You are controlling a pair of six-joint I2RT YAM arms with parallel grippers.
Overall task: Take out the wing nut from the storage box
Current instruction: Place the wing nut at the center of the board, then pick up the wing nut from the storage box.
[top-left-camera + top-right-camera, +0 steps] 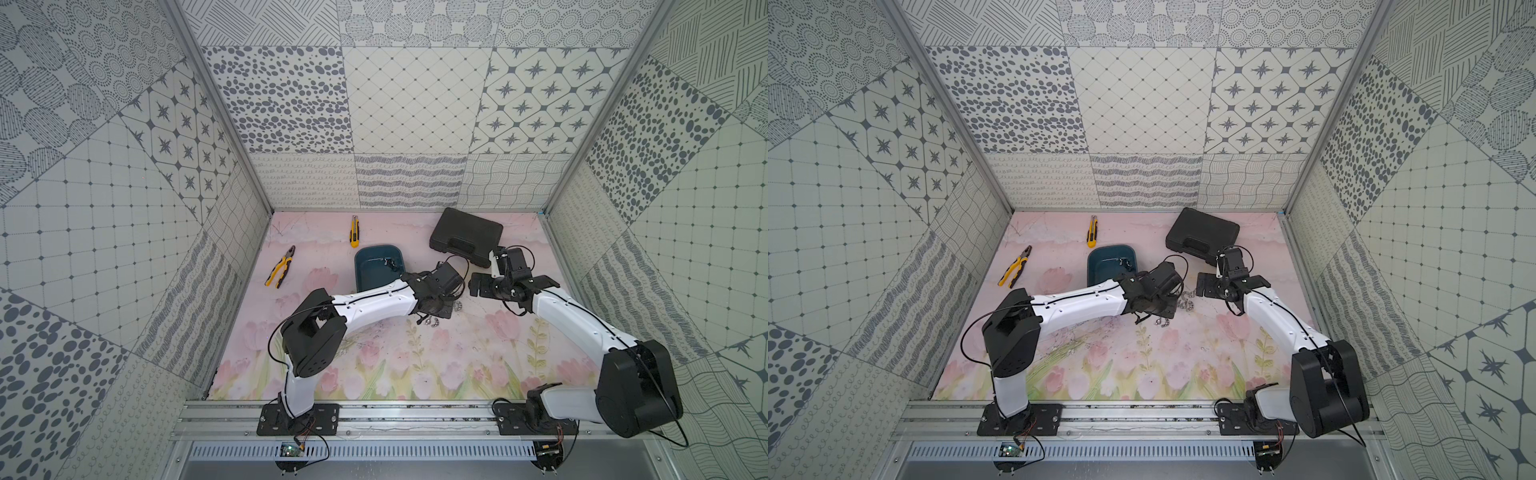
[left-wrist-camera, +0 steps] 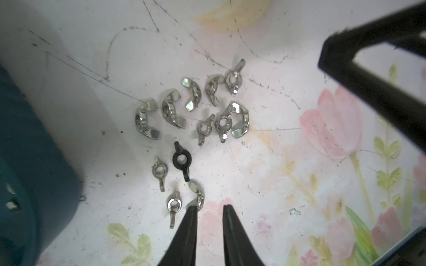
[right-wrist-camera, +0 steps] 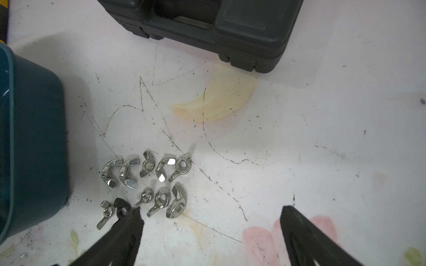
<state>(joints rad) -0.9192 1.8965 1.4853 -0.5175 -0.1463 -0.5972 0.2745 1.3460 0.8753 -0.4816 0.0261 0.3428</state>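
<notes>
The storage box (image 1: 372, 272) sits left of centre on the worktop (image 1: 415, 353). A few small metal pieces (image 1: 389, 262) lie at its far right end, too small to say for sure they are wing nuts.

Just right of the box's near corner, the left pincer (image 2: 211, 208) points down at the worktop. Its jaws are parted by a narrow gap and nothing is between them. One silver wing nut (image 2: 198, 194) lies right beside one fingertip (image 2: 193, 210). I judge the step to be the let-go of a nut onto the pile.

To finish it cleanly, the jaws should open a little wider and rise straight up before swinging left. A sideways drag would scatter the cluster of wing nuts (image 2: 171, 112) and the black wing nut (image 2: 181, 159) lying just beyond. The next descent then belongs over the box's far right end, clear of the rim.

The left arm rises from its near-left base. Its forearm stretches right and far, and its wrist is bent down over the pile.

Right of the pile, the right pincer (image 3: 211, 210) hangs spread wide and empty, aimed left at the nuts. Its arm folds high at the right, near the black case (image 3: 230, 30).
</notes>
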